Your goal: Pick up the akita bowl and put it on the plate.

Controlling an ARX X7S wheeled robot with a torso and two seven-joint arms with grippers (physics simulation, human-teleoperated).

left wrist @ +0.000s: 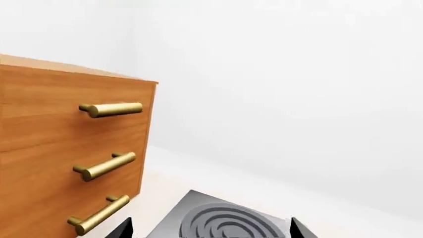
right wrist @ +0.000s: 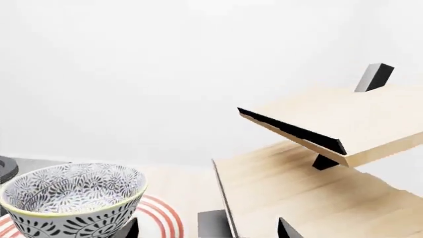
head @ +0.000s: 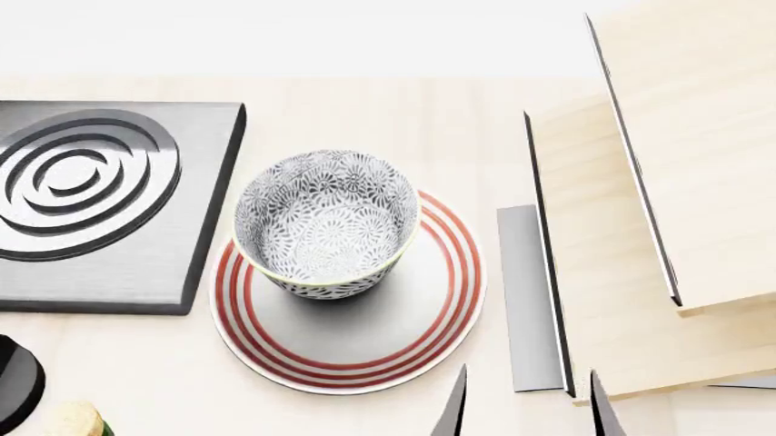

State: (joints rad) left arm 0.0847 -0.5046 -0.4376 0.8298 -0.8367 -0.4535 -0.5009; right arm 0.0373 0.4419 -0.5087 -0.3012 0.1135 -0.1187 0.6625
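Pale table [head: 401, 109], akita bowl [head: 325, 222] on plate [head: 363, 341]

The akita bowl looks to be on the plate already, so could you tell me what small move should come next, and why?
Probably draw the right end effector back. The akita bowl sits tilted on the plate, ungripped, toward its back-left edge, so nothing remains to place.

The akita bowl [right wrist: 74, 201] sits tilted on the plate [right wrist: 158, 216], whose red rings show beside it. Nearby stands a pale wooden shelf [right wrist: 330, 134] with two tiers on dark supports.
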